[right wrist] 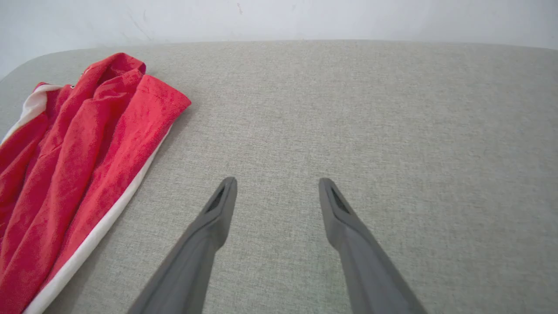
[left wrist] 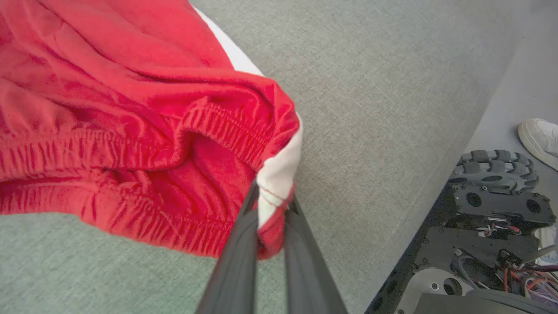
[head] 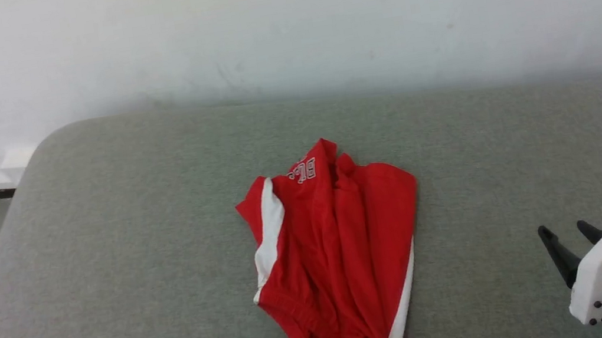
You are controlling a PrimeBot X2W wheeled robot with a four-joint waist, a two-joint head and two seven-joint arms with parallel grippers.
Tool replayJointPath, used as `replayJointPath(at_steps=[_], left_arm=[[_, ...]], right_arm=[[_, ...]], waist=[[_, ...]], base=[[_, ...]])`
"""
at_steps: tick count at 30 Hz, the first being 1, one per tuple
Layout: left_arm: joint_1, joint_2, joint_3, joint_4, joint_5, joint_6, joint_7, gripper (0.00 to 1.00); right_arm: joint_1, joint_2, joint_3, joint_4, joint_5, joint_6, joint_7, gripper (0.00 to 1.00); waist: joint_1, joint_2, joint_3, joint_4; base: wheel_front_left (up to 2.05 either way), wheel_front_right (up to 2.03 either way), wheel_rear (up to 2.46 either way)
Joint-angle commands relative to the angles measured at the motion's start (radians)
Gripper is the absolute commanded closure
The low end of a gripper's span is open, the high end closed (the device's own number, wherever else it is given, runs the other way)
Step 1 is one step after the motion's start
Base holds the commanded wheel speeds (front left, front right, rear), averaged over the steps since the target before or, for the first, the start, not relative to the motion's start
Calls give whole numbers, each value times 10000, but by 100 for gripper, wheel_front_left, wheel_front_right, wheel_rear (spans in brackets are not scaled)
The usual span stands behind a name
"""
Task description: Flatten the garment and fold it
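I see left gripper (left wrist: 272,196) clamped on garment (left wrist: 130,109) at waistband corner; right gripper (right wrist: 277,182) spread wide over grey cushion (right wrist: 392,131).

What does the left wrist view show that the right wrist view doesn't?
Left wrist view: the left gripper shut on a waistband corner of the shorts, the robot's wheeled base, and a white shoe on the floor. Right wrist view: the right gripper open above bare cushion, with the wall behind. Both: the red shorts with a white stripe, crumpled on the grey cushion.

Bright red garment (head: 342,246), white stripes (head: 269,227); grey-green surface (head: 110,251); lettering (head: 302,171) perhaps white.
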Motion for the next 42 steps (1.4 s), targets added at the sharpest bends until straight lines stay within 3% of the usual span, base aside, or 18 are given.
replayJointPath(at_steps=[1,2,3,8,14,18,23,27,30,33,42], left_arm=[[-26,-38,94,124,9,152,-150,63],[-56,-61,166,195,12,250,-249,7],[-81,-86,268,252,-14,362,-354,0],[-119,32,762,217,-204,778,-821,0],[145,726,1576,-208,-620,1355,-1189,0],[256,941,2583,-622,-1119,2029,-1950,0],[349,435,4228,-1286,-1421,3190,-2746,0],[716,-439,5617,-2344,-883,3631,-2781,0],[1193,-1082,6173,-2730,-345,3430,-2784,0],[1515,-1622,6390,-2855,174,2948,-2785,0],[1923,-2684,6417,-2258,1269,1623,-2786,0]], right_arm=[[52,39,109,-31,48,-9,22,0],[52,3,214,-48,72,-9,21,0],[52,-30,339,-58,122,-9,26,0],[-82,-211,805,31,329,-9,37,0],[-508,-409,1206,265,381,-9,38,0],[-881,-644,1504,577,355,-9,138,0],[-1753,-1190,2147,1486,147,-9,553,0],[-2778,-1564,2619,2676,67,-9,897,0],[-3513,-1726,2855,3647,37,-9,995,0],[-4076,-1828,3085,4552,5,-9,1007,0],[-5176,-1764,3481,6741,-74,-9,438,0]], waist=[[1,0,-155,376],[1,0,-187,482],[1,0,-219,591],[1,0,-397,1153],[1,0,-477,1781],[1,0,-403,2153],[1,0,-92,2512],[1,0,234,2812],[1,0,454,3094],[1,0,669,3407],[1,0,1072,3865]], base=[[0,0,0],[0,0,0],[0,0,0],[0,0,0],[0,0,0],[0,0,0],[0,0,0],[0,0,0],[0,0,0],[0,0,0],[0,0,0]])
